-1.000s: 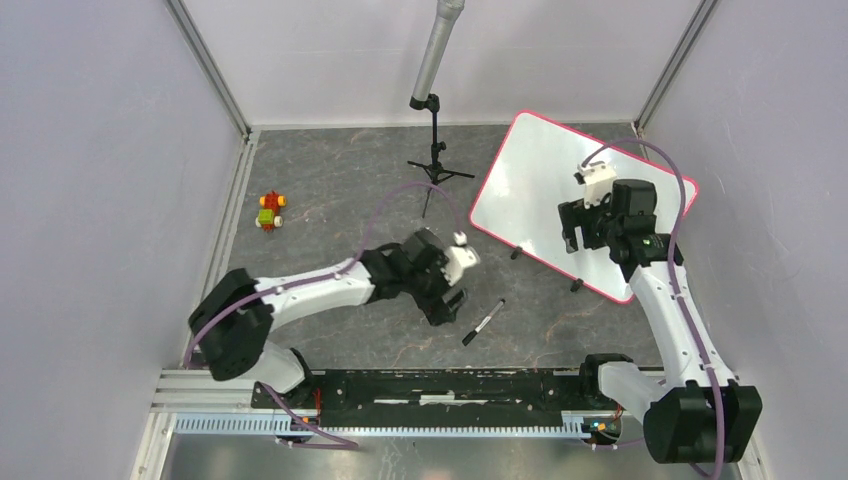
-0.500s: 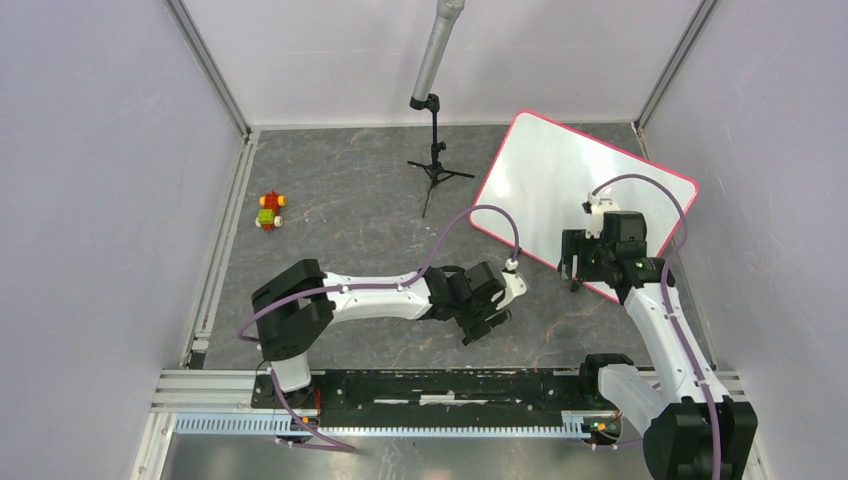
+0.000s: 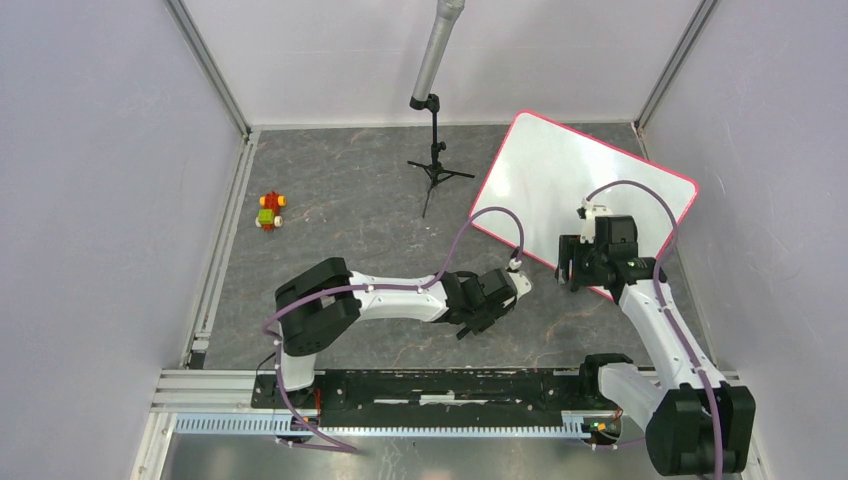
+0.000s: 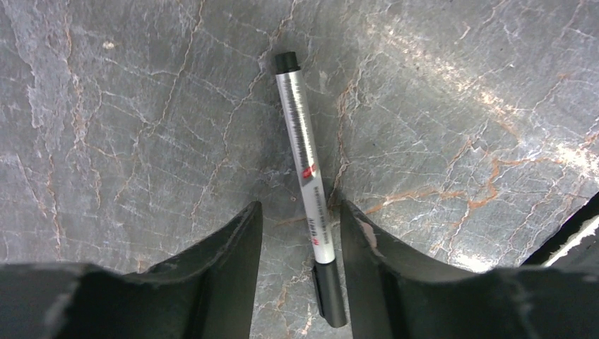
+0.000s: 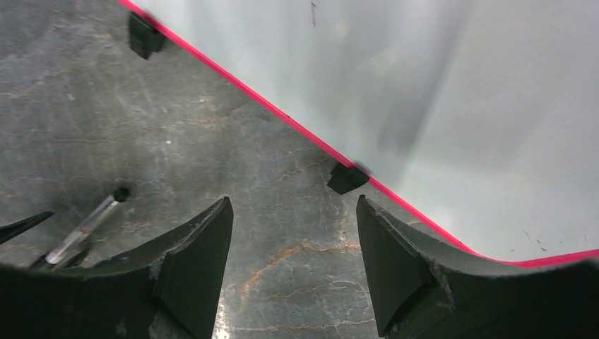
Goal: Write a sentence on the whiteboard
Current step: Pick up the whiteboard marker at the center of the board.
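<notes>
Straddling the marker (image 4: 306, 152), left claw (image 4: 300, 210) gapes; right claw (image 5: 293, 200) gapes over whiteboard (image 5: 424, 85) edge.

The table (image 4: 141, 106) looks like veined stone, dully sheened; the marker (image 4: 304, 148) is glossy silver; the whiteboard (image 5: 424, 85) smooth and glossy.

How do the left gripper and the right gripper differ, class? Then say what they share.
The left gripper straddles the marker lying on the table; the right gripper has only bare table between its fingers. The left gripper is off the whiteboard; the right gripper is at its red rim, near a black clip. The left jaws stand narrower than the right. Both are open, holding nothing.
</notes>
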You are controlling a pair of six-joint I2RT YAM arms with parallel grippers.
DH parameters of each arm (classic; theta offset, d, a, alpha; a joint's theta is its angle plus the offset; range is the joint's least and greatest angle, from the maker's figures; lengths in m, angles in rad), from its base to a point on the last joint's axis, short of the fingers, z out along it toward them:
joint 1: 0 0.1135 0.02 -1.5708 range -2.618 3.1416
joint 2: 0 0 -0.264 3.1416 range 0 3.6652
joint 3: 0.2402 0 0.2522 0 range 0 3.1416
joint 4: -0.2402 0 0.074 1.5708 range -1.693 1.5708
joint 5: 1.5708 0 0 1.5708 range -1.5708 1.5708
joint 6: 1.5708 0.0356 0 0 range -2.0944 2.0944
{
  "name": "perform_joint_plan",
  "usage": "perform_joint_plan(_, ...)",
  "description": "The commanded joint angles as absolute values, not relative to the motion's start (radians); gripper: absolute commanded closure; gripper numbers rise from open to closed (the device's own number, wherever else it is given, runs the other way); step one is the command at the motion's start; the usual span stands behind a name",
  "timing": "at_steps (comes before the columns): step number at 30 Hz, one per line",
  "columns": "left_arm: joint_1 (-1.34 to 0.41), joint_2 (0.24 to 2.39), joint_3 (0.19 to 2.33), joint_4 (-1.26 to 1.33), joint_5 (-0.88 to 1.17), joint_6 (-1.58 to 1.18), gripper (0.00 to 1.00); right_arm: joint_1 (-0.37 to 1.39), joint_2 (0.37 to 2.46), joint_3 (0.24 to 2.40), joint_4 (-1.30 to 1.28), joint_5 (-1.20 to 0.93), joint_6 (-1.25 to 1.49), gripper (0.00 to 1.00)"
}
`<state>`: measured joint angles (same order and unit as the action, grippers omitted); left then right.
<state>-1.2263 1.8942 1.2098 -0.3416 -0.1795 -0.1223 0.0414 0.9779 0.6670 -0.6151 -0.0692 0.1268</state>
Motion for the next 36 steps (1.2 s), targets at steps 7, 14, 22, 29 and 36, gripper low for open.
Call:
perform_joint_plan(7,-1.217,1.934,1.246,-0.369,-0.189,-0.186,0.72,0.045,1.034,0.618,-0.607,0.066,0.184,0.3)
perform_joint_plan(14,-1.18,1.926,1.262,-0.386,-0.155,-0.209,0.84,0.045,1.064,0.581,-0.548,0.125,0.229,0.33)
perform_joint_plan(22,-1.163,1.907,1.245,-0.378,-0.155,-0.213,0.87,0.044,1.113,0.581,-0.472,0.148,0.287,0.37)
perform_joint_plan(29,-1.142,1.886,1.232,-0.383,-0.136,-0.227,0.93,0.045,1.172,0.583,-0.435,0.192,0.298,0.45)
perform_joint_plan(36,-1.111,1.81,1.226,-0.4,-0.117,-0.232,0.97,0.045,1.194,0.569,-0.4,0.219,0.283,0.58)
